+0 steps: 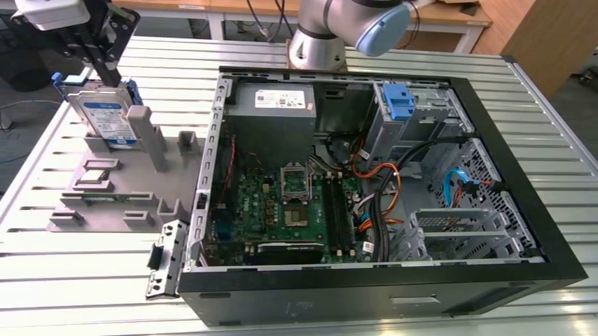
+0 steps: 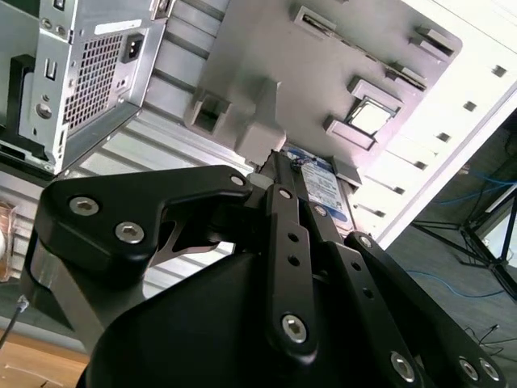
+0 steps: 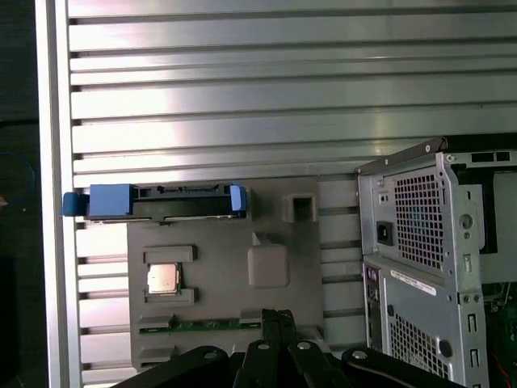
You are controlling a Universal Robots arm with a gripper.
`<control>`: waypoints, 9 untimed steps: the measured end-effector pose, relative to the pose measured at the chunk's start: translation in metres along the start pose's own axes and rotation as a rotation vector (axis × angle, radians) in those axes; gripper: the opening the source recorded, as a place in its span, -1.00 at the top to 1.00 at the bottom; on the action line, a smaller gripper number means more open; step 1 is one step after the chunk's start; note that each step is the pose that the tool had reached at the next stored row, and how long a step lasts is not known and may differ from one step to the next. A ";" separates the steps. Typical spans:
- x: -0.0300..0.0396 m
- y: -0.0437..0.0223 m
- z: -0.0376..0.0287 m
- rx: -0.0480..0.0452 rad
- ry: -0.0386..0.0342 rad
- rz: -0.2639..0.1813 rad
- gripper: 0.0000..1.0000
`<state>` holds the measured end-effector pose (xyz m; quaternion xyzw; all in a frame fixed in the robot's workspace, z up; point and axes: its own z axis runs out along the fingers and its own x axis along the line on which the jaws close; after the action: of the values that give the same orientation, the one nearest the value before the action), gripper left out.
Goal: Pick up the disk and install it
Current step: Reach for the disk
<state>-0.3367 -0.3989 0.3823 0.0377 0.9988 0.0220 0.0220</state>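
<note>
Upright, silver, blue-edged disk [image 1: 106, 116]

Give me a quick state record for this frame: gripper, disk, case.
gripper: shut, empty, poised close above the disk
disk: upright on edge in the grey fixture, at the exterior view's left
fixture: on the slatted table beside the open computer case
install: not done; disk outside the case
</note>
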 end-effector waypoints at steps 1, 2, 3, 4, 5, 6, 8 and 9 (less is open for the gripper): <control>0.0019 -0.0002 0.0001 0.0000 0.0000 0.000 0.80; 0.0038 -0.0003 0.0003 0.0000 -0.0001 0.000 0.80; 0.0056 -0.0005 0.0004 0.0000 0.0000 0.000 0.80; 0.0076 -0.0006 0.0005 -0.0001 -0.0001 0.000 0.80; 0.0094 -0.0008 0.0006 0.0000 -0.0001 0.000 0.80; 0.0112 -0.0009 0.0007 -0.0001 -0.0001 0.000 0.80; 0.0147 -0.0012 0.0009 0.0000 -0.0001 0.000 0.80; 0.0164 -0.0013 0.0010 -0.0001 -0.0001 0.000 0.80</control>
<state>-0.3531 -0.3989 0.3805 0.0377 0.9988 0.0221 0.0221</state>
